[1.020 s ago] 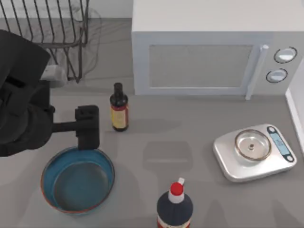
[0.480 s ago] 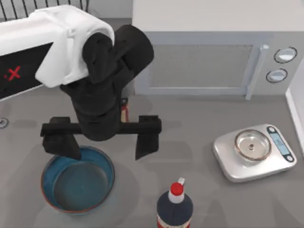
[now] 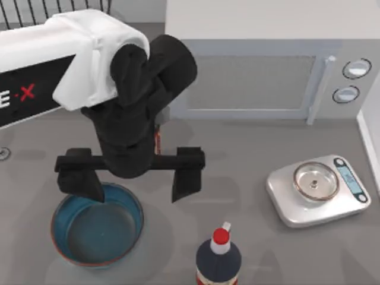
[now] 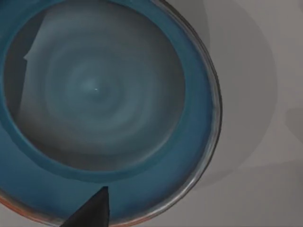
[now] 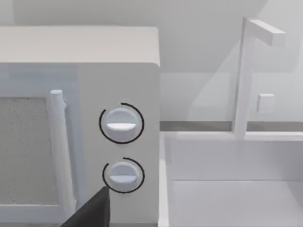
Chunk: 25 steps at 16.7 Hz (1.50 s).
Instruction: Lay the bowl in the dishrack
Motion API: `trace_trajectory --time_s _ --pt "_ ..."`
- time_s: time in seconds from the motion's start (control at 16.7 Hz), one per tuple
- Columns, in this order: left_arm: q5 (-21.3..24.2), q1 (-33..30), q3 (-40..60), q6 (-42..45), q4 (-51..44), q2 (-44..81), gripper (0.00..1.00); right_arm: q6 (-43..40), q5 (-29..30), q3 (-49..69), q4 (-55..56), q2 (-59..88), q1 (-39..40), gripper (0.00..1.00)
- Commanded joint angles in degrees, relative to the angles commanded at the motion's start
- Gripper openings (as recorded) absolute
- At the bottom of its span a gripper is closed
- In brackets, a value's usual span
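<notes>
The bowl [image 3: 98, 228], blue inside with a reddish-brown rim, sits on the table at the front left. My left gripper [image 3: 134, 178] hangs open above its far edge. One finger [image 3: 80, 181] is over the bowl's far rim. The other finger [image 3: 189, 177] is over bare table to the bowl's right. In the left wrist view the bowl [image 4: 104, 94] is close below, with one dark fingertip [image 4: 92, 213] over its inner wall. The dishrack [image 3: 24, 13] shows as dark wire prongs at the back left, partly hidden by my left arm. My right arm is parked; its wrist view shows one fingertip [image 5: 92, 210].
A white microwave [image 3: 261, 71] stands at the back, its knobs [image 5: 121, 124] close to the right wrist camera. A dark bottle [image 3: 157, 141] is mostly hidden behind my left arm. A red-capped bottle [image 3: 219, 255] stands at the front centre and a kitchen scale [image 3: 317, 190] at the right.
My left arm swung in from the left and turned its gripper across the bowl's far edge. In the last half second it shifted slightly right and down. The bowl has not moved.
</notes>
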Motion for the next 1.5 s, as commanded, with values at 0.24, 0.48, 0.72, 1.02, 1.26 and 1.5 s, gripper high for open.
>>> trace_trajectory --time_s 0.24,0.48,0.72,1.02,1.26,1.5 --pt "0.0 0.0 -5.8 0.1 8.8 2.7 1.00 0.0 0.0 0.0 0.0 0.0 0.0 1.00" --pt "0.0 0.0 -12.7 0.2 19.3 6.1 1.00 0.0 0.0 0.0 0.0 0.0 0.0 1.00" --pt "0.0 -0.1 -14.3 0.1 21.3 7.0 1.00 0.0 0.0 0.0 0.0 0.0 0.0 1.00" --pt "0.0 -0.1 -14.3 0.1 21.3 7.0 0.77 0.0 0.0 0.0 0.0 0.0 0.0 1.00" --pt "0.0 -0.1 -14.3 0.1 21.3 7.0 0.47 0.0 0.0 0.0 0.0 0.0 0.0 1.00" --pt "0.0 -0.1 -14.3 0.1 21.3 7.0 0.17 0.0 0.0 0.0 0.0 0.0 0.0 1.00"
